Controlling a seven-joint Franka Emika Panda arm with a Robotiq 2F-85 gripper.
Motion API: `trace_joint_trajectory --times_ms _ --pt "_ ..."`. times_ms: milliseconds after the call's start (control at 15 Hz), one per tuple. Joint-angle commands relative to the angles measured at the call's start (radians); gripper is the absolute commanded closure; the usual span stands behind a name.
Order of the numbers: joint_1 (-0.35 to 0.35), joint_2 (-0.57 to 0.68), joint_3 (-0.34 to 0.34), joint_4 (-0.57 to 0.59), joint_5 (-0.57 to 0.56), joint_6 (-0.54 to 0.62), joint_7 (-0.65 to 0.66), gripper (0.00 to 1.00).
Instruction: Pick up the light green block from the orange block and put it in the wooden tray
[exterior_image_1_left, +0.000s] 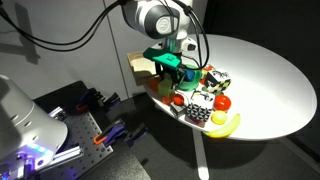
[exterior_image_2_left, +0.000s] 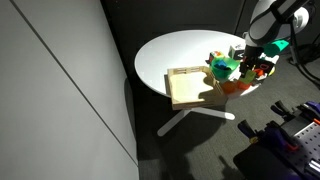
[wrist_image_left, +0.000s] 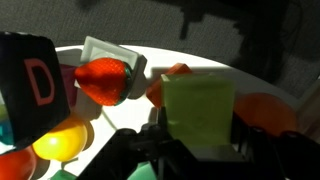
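In the wrist view the light green block (wrist_image_left: 198, 108) fills the middle of the picture, sitting between the dark fingers (wrist_image_left: 248, 140) of the gripper (wrist_image_left: 198, 145). The fingers are still open and closing, so they are not yet clamped on the block. Orange shapes (wrist_image_left: 268, 112) show behind it on both sides, but I cannot tell which of them is the orange block or whether the green one touches it. Beside the block lie a strawberry (wrist_image_left: 103, 80), a black block marked D (wrist_image_left: 38, 85) and a yellow fruit (wrist_image_left: 60, 142). In both exterior views the gripper (exterior_image_1_left: 183, 72) (exterior_image_2_left: 252, 55) hangs over the crowd of toys at one side of the round white table (exterior_image_1_left: 270, 80) (exterior_image_2_left: 165, 55). The block itself can be made out there under the fingers. The green bowl (exterior_image_2_left: 222, 68) stands just beside the gripper. The tray (exterior_image_2_left: 188, 88) lies next to the bowl, apart from the gripper, with nothing visible in it. In an exterior view a corner of the tray (exterior_image_1_left: 138, 65) shows behind the arm, and a banana (exterior_image_1_left: 226, 124) and a red ball (exterior_image_1_left: 222, 102) lie at the near edge of the pile.
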Motion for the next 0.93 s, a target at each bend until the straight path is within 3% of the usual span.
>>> trace_joint_trajectory --times_ms 0,867 --pt "-0.005 -0.003 0.004 0.019 -0.016 -0.021 0.016 0.68" --pt "0.037 -0.091 0.083 0.044 0.061 -0.121 0.051 0.69"
